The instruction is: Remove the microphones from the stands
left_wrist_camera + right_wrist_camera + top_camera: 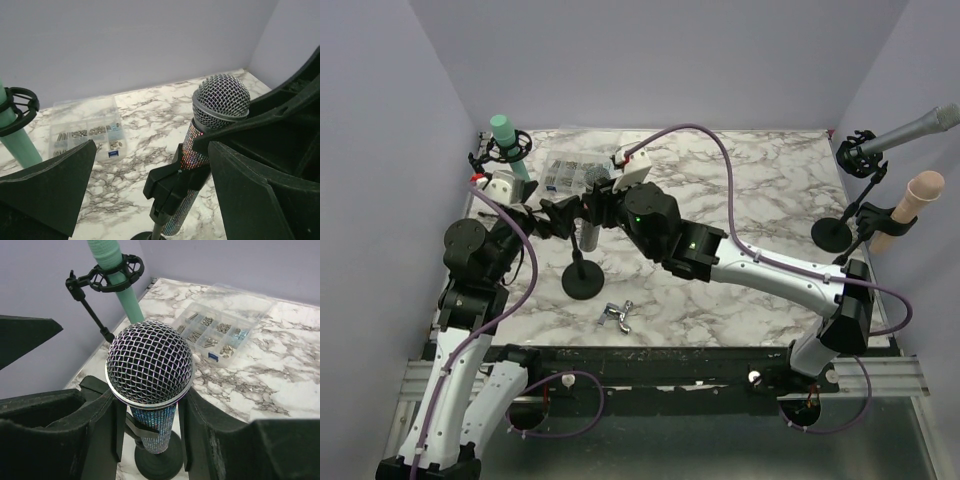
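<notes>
1. Right wrist view: the glittery microphone with a silver mesh head (150,365) sits upright in the clip of the black round-based stand (156,465), left of centre on the white marbled surface (280,390).
2. The right arm's fingers (100,440) flank its handle just under the head, narrowly parted; I cannot tell whether they touch it.
3. The left arm's fingers (45,185) are spread wide, holding nothing, near the clip.

Left arm (440,400) and right arm (780,277): white tubular links joined by black joint housings. The right arm shows two lit green indicator lights (637,213) on its black housings. A purple cable (720,160) runs in loose loops along each arm. White camera block (636,166) at each wrist. Gripper fingers (47,192): matte black, broad wedge-shaped plates.
</notes>
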Robot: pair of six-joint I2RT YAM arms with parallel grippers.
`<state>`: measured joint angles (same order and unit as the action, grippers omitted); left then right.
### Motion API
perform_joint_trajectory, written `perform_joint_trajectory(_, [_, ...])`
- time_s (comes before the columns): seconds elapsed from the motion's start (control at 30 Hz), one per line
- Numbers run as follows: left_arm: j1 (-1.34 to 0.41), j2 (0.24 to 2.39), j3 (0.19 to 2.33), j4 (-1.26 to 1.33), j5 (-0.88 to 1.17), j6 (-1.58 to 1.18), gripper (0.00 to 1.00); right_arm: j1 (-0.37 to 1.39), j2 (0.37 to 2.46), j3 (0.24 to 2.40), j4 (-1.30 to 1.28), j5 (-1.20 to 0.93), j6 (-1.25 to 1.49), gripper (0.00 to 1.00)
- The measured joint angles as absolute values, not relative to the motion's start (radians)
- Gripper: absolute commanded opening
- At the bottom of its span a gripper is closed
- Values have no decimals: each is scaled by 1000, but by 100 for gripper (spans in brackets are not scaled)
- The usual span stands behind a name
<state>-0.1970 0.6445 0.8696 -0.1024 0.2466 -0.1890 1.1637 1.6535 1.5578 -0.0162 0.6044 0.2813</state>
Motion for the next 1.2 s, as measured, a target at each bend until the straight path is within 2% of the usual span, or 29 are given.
perform_joint_trajectory(0.5, [-189, 732, 984, -205, 489, -127, 98, 992, 1581, 1454, 58, 212, 215, 1])
perform_joint_trajectory(0.8, [-189, 893, 1068, -347, 498, -91, 96, 966, 1582, 1454, 58, 143, 216, 1])
perform_joint_trajectory(1.2, [-189, 924, 1106, -435, 513, -58, 93, 960, 1584, 1454, 59, 133, 221, 1])
